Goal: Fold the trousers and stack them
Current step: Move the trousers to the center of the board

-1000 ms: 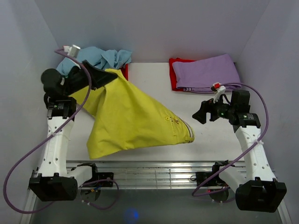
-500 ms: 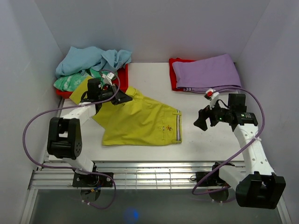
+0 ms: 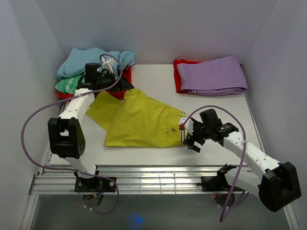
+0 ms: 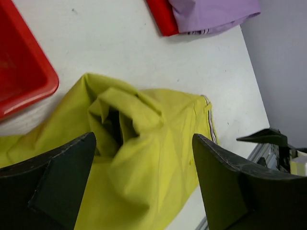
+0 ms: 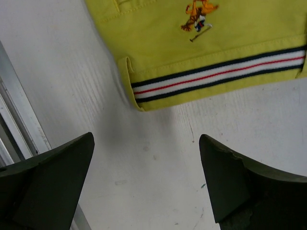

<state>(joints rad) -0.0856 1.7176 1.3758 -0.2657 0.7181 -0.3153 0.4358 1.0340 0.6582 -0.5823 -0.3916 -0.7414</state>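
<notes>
The chartreuse-yellow trousers (image 3: 144, 122) lie crumpled and partly folded on the white table, with the striped waistband at their right edge. My left gripper (image 3: 123, 85) hovers open over their far left corner. In the left wrist view the bunched cloth (image 4: 144, 158) sits below the spread left gripper (image 4: 143, 143), and nothing is held. My right gripper (image 3: 188, 134) is open beside the waistband's near corner. Seen from the right wrist, the waistband stripes (image 5: 216, 76) lie just ahead of the right gripper (image 5: 146, 143), which is over bare table.
A red tray (image 3: 126, 74) at the back left holds light blue (image 3: 96, 60) and green-patterned garments. A folded lilac garment (image 3: 211, 74) lies on another red tray at the back right. A metal rail (image 3: 158, 175) runs along the near edge. Grey walls enclose three sides.
The left gripper laid the lifted trousers down on the table, then opened and let go. The right arm swung left and toward the near edge, up to the waistband.
</notes>
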